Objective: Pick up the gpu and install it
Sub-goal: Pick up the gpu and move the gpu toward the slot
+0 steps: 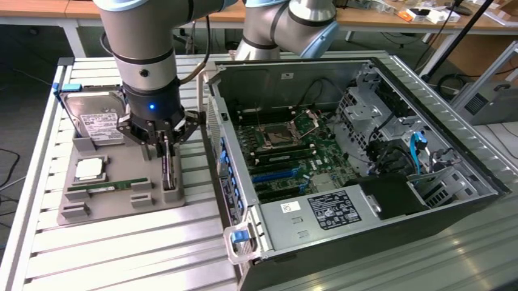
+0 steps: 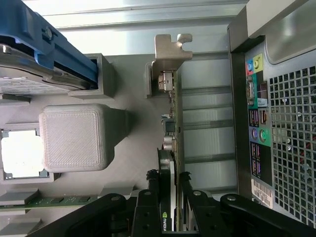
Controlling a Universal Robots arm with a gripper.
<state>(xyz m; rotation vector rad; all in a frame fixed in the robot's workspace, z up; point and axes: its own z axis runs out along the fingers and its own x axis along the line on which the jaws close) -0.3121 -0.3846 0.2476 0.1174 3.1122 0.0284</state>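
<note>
The robot arm's gripper (image 1: 164,142) bears down on the gpu (image 1: 166,173), which stands on its long edge in slotted grey posts along the edge of a grey parts tray (image 1: 121,209) that faces the open computer case (image 1: 267,79). In the wrist view the two dark fingers (image 2: 152,200) are drawn in narrow and press on both faces of the card (image 2: 174,123), clamping it near the middle. Its silvery end bracket (image 2: 168,54) sticks out at the far end, beside a slotted grey post.

The tray sits on a slatted metal table (image 1: 121,257), just beside the case. Sharing the tray are a hard drive (image 1: 96,121) with a white label, propped at the tray's far edge, a square processor (image 1: 89,170) lying flat, and a green memory stick (image 1: 109,185) in a low holder. A blocky grey post (image 2: 74,138) rises close to the card on the tray side. On the other side the case's rear port panel (image 2: 259,123) and perforated grille (image 2: 296,138) stand near, with a strip of bare table between. The case lies with its side open and the motherboard (image 1: 283,145) exposed.
</note>
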